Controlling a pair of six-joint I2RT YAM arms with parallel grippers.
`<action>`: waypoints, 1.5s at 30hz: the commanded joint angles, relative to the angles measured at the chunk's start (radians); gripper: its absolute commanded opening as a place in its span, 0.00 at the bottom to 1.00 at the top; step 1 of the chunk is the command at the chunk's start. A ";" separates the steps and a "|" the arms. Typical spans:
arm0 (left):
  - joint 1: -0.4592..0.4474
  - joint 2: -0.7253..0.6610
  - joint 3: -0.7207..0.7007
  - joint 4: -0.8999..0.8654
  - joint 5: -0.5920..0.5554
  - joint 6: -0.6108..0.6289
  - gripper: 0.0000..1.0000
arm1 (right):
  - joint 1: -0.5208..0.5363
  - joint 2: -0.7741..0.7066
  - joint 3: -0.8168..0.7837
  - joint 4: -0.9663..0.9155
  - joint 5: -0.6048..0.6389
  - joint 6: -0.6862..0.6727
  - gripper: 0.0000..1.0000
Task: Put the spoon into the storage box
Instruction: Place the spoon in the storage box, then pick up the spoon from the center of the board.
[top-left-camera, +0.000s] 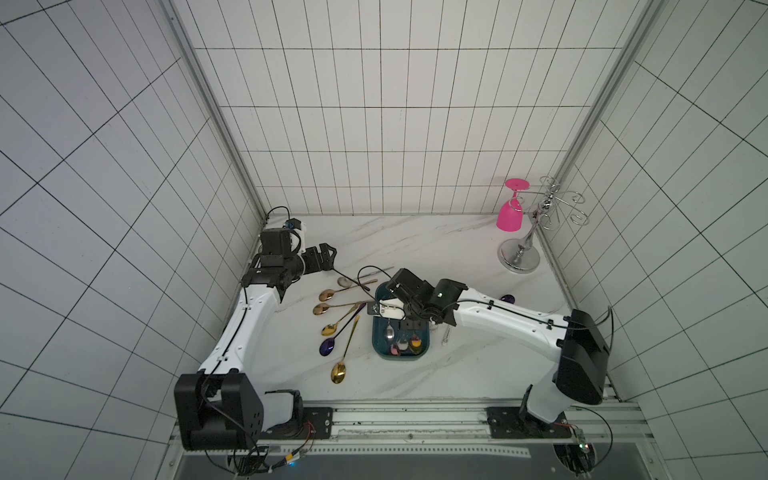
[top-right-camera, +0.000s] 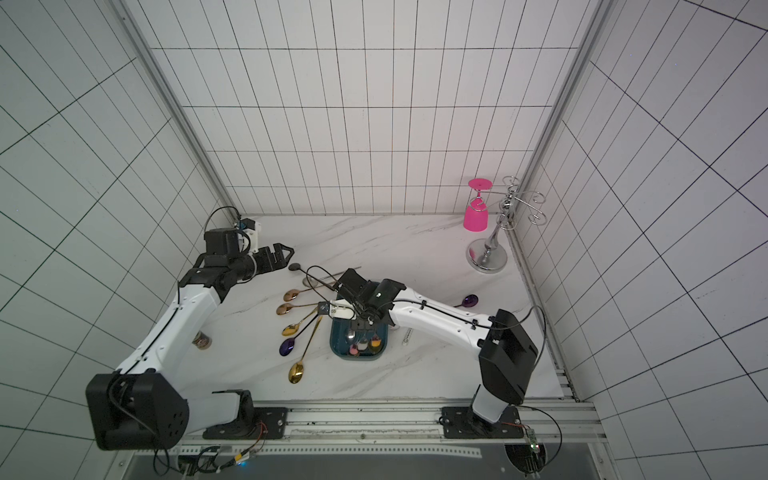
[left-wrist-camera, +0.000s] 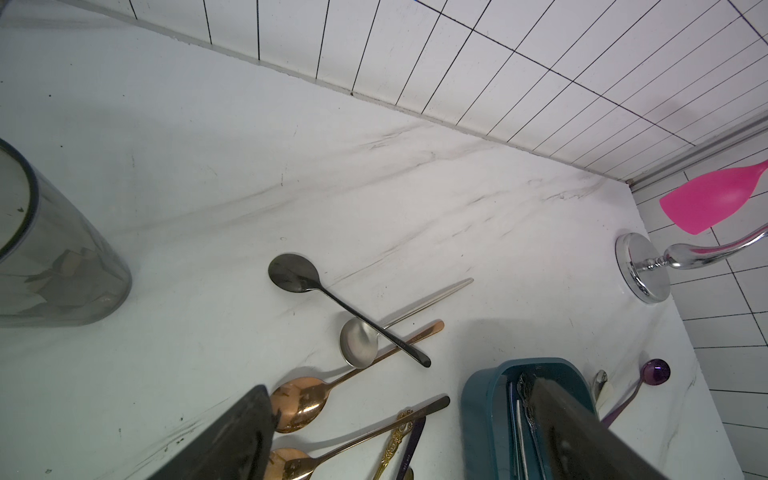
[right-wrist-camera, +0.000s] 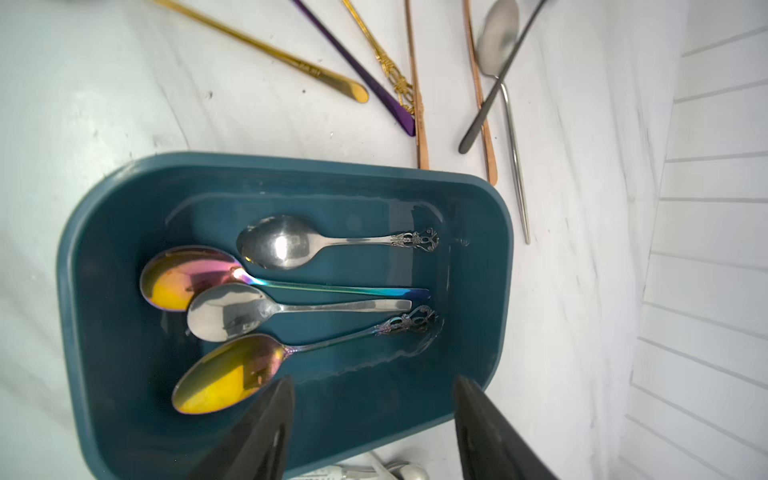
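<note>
The teal storage box (top-left-camera: 379, 345) (top-right-camera: 337, 347) (left-wrist-camera: 482, 399) (right-wrist-camera: 124, 232) sits mid-table with several spoons lying inside. An iridescent spoon with an ornate handle (right-wrist-camera: 224, 378) lies closest to my right gripper (right-wrist-camera: 373, 380) (top-left-camera: 409, 325) (top-right-camera: 365, 324), which hangs over the box's edge, open, with nothing between its fingers. My left gripper (top-left-camera: 328, 253) (top-right-camera: 286, 253) (left-wrist-camera: 401, 382) hovers at the back left, open and empty. Between it and the box, loose spoons fan out on the table: black (left-wrist-camera: 291, 272), silver (left-wrist-camera: 357, 343), rose-gold (left-wrist-camera: 299, 405), gold (top-left-camera: 338, 372) and purple (top-left-camera: 327, 345).
A pink goblet (top-left-camera: 510, 212) hangs upside down on a chrome rack (top-left-camera: 519, 257) in the back right corner. Another purple spoon (top-left-camera: 507, 298) lies behind the right arm. A smoky grey cup (left-wrist-camera: 54, 266) (top-right-camera: 202, 340) stands at the left, under the left arm.
</note>
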 joint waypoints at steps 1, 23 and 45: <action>0.009 0.005 0.006 0.012 0.003 0.010 0.98 | -0.001 -0.062 -0.028 0.037 0.022 0.252 0.65; 0.010 0.092 -0.125 0.169 0.083 -0.243 0.93 | -0.297 -0.521 -0.285 0.100 0.034 0.535 0.99; 0.010 0.558 0.077 0.188 0.168 -0.523 0.57 | -0.437 -0.713 -0.405 0.104 0.076 0.581 0.98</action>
